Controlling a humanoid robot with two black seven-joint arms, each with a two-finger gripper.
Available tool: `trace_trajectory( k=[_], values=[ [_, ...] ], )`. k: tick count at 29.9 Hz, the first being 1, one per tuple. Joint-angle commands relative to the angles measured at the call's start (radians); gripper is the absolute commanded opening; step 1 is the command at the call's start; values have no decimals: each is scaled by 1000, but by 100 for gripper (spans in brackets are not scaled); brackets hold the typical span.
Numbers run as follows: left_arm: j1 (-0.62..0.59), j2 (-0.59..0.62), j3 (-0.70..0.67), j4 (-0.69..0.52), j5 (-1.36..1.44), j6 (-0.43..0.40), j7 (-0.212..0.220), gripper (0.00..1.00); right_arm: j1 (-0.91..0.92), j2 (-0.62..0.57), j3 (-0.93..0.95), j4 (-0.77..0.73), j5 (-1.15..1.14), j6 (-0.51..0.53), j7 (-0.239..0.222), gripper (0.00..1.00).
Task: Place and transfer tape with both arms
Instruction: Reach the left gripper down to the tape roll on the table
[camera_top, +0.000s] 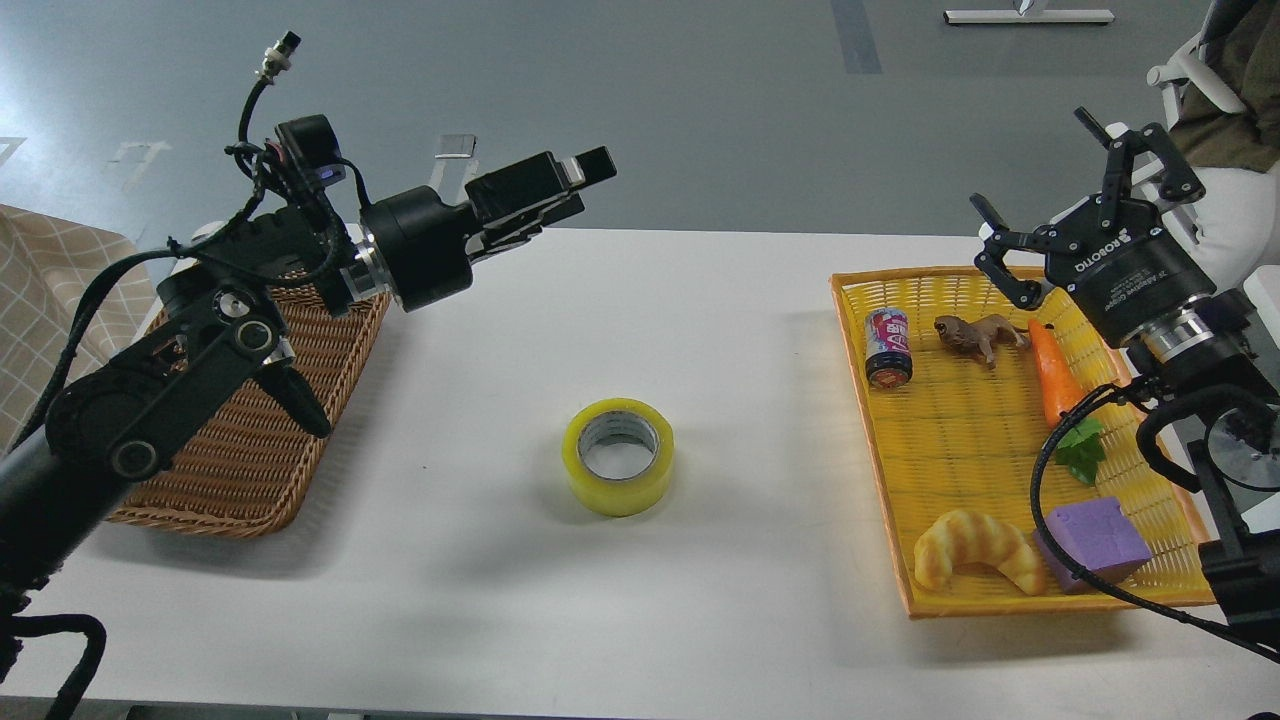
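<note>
The yellow tape roll (617, 457) lies flat on the white table (700, 330) near its middle, hole facing up, touched by nothing. My left gripper (560, 185) hangs above the table's far left part, up and left of the tape, turned side-on so its fingers overlap; I cannot tell how they stand. It holds nothing that I can see. My right gripper (1032, 162) is open and empty, raised over the far right corner of the yellow basket (1000, 272), well right of the tape.
A brown wicker basket (250, 470) sits at the table's left under my left arm. The yellow basket holds a can (887, 346), a toy animal (975, 333), a carrot (1058, 378), a croissant (975, 562) and a purple block (1095, 540).
</note>
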Motion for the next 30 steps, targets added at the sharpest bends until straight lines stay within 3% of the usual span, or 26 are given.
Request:
trace_trajectory(
  k=[1, 4, 17, 21, 23, 25, 30],
  values=[
    [-39, 30, 104, -28, 141, 0, 14, 98, -15, 0, 11, 0, 0, 0, 0, 100],
    [-71, 30, 209, -26, 299, 0, 28, 98, -20, 0, 11, 0, -2, 0, 2, 100],
    [-72, -34, 267, -32, 639, 0, 38, 98, -46, 0, 11, -3, -2, 0, 3, 100],
    [-71, -50, 310, -31, 646, 0, 110, 98, -47, 2, 11, -3, -2, 0, 3, 100],
    [-71, -59, 347, -21, 646, 0, 196, 98, -50, 3, 11, -3, -2, 0, 3, 100],
    [-69, -59, 358, -18, 646, 0, 232, 98, -53, 3, 11, -3, -2, 0, 3, 100],
    [-72, -68, 358, 41, 648, 0, 250, 98, -60, 6, 11, -3, -2, 0, 3, 100]
  ],
)
